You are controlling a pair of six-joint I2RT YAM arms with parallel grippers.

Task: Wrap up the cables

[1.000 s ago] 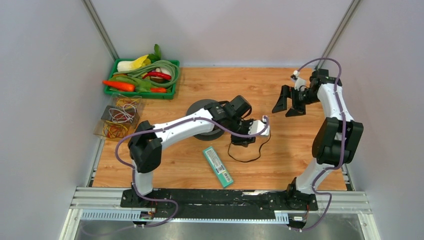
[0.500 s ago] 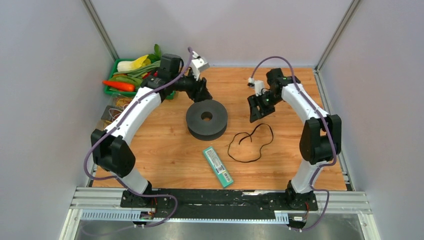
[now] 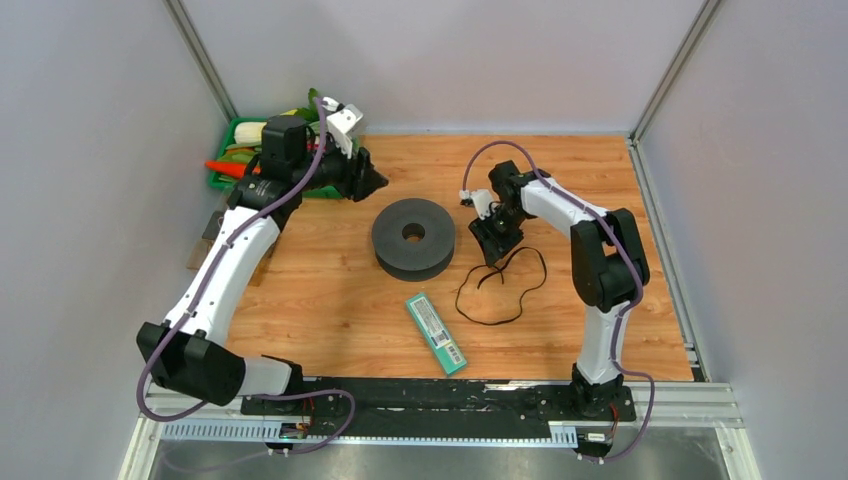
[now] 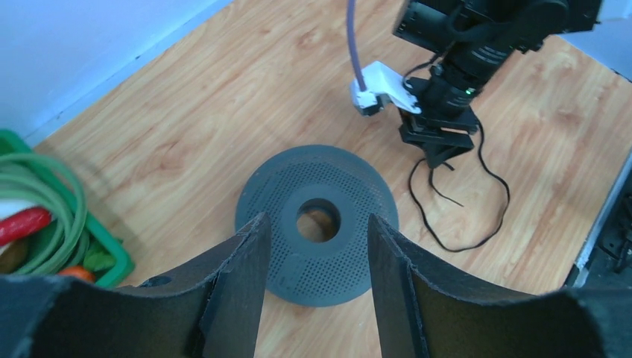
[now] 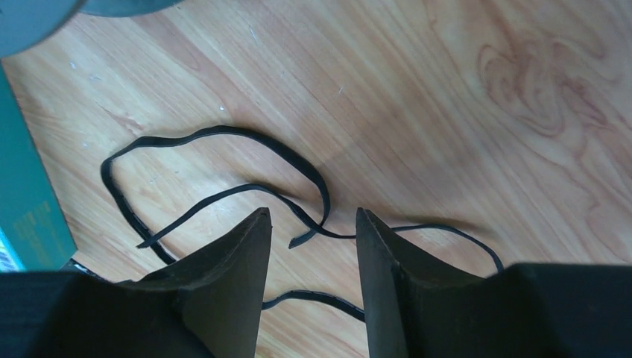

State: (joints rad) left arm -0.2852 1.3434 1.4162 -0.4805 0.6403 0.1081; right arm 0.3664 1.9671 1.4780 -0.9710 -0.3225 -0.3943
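Note:
The cable point(image 3: 490, 322) is a thin black strand lying in a loose loop on the wooden table, right of the dark grey spool point(image 3: 395, 252). My right gripper point(image 3: 492, 250) is open, low over the far end of the loop. In the right wrist view its fingers point(image 5: 311, 212) straddle a loose cable end, with the cable point(image 5: 216, 130) looping ahead. My left gripper point(image 3: 376, 182) is open and empty, raised behind and left of the spool. In the left wrist view the gripper point(image 4: 315, 217) frames the spool point(image 4: 343, 257), and the cable point(image 4: 507, 198) lies beyond it.
A teal box point(image 3: 436, 333) lies in front of the spool, left of the cable; it shows at the left edge in the right wrist view point(image 5: 22, 194). A green tray point(image 3: 222, 182) of vegetables stands at the back left, close under my left arm.
My left arm swung from over the cable and spool to the back left by the tray. My right gripper moved left and down onto the cable's far end.

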